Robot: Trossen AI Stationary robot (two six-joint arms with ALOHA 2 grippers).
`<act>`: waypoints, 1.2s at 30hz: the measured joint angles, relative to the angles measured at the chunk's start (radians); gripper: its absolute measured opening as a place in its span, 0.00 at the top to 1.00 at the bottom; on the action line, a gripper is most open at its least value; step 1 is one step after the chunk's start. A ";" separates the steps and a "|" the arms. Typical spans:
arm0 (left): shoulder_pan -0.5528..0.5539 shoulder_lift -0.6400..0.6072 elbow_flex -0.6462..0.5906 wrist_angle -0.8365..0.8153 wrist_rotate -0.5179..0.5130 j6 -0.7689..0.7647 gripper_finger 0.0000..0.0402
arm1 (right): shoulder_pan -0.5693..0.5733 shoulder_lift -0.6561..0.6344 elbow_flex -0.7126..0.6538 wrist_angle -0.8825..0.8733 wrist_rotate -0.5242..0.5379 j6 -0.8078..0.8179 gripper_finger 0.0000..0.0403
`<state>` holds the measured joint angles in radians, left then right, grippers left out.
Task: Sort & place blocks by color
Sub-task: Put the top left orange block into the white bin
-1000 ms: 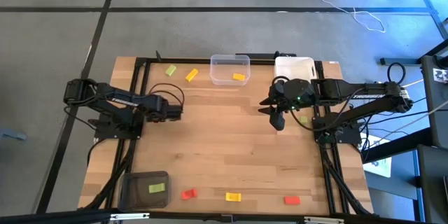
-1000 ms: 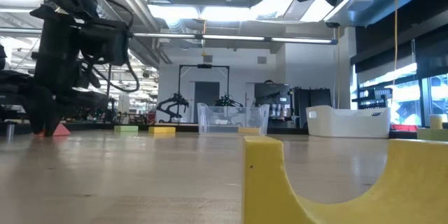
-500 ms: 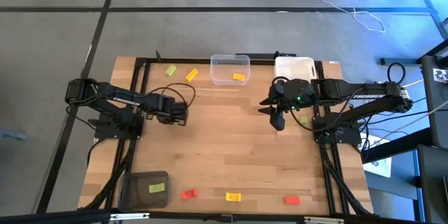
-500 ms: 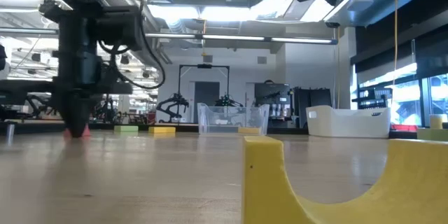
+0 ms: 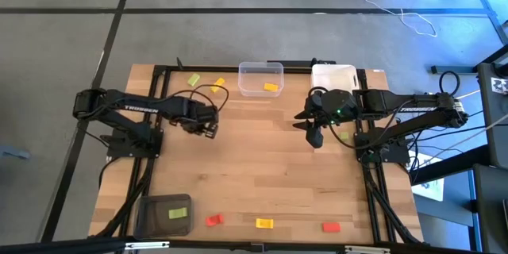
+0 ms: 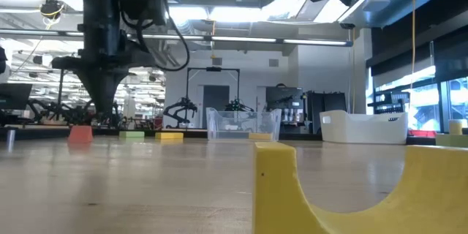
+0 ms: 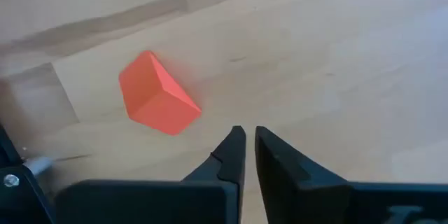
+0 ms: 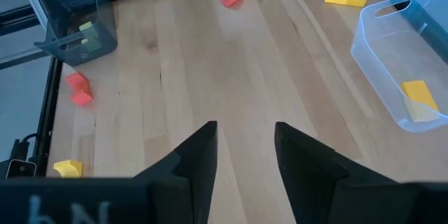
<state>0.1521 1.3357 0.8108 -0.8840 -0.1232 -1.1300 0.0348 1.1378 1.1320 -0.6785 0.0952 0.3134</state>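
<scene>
My left pincer (image 7: 245, 155), tips nearly together and empty, hovers beside a red block (image 7: 158, 103) lying askew on bare tabletop (image 7: 336, 63); my right pincer (image 8: 245, 155) waits apart.

Illumination is bright and even across the pale wooden worktop (image 5: 262, 175) in the high view; shadows beneath both arms are short and soft. In the low view, ceiling strip lights (image 6: 241, 14) and right-side windows (image 6: 431, 95) produce glare, silhouetting the dark arm. The nearest yellow arched block (image 6: 351, 190) is out of focus. The left wrist view is slightly soft throughout.
</scene>
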 joint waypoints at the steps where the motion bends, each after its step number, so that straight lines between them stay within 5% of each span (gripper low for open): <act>1: 0.006 0.000 0.000 -0.004 0.012 0.013 0.92 | 0.000 0.000 0.000 0.000 0.000 0.000 0.64; 12: 0.038 0.000 -0.006 -0.028 0.088 -0.029 0.80 | 0.000 0.000 0.000 0.000 0.000 -0.003 0.64; 23: 0.018 0.000 -0.006 -0.051 0.087 -0.328 0.78 | 0.001 0.000 0.000 0.000 -0.001 -0.132 0.64; 36: -0.044 0.000 -0.006 -0.051 -0.046 -0.552 0.78 | 0.001 0.000 0.000 0.000 -0.001 -0.188 0.64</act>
<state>0.1078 1.3361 0.8043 -0.9352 -0.1696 -1.6822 0.0353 1.1378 1.1320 -0.6781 0.0944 0.1256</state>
